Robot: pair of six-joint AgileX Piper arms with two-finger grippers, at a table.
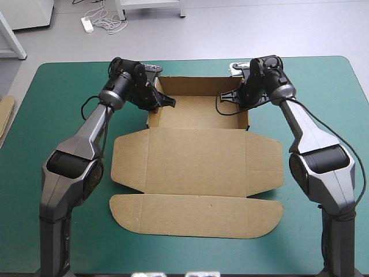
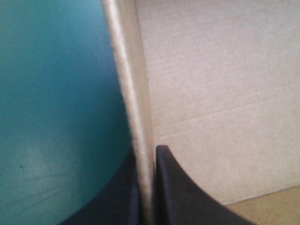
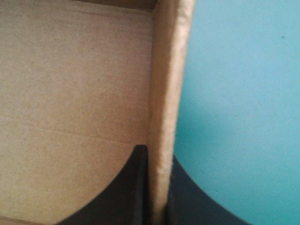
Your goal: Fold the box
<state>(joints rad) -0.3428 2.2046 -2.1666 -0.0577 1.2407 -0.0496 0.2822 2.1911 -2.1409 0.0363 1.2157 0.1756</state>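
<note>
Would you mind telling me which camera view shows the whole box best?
The high view: the whole box shows, tray walls raised, lid flat toward the near edge. Each wrist view shows only one side wall, pinched by the left gripper and the right gripper respectively.

Teal-green table cover [image 1: 323, 92], rounded corners. Beyond far edge: grey floor [image 1: 259, 29]. White power strip [image 1: 87, 24] with tangled cable [image 1: 107, 22] on floor. White furniture leg [image 1: 12, 37] far left.
</note>
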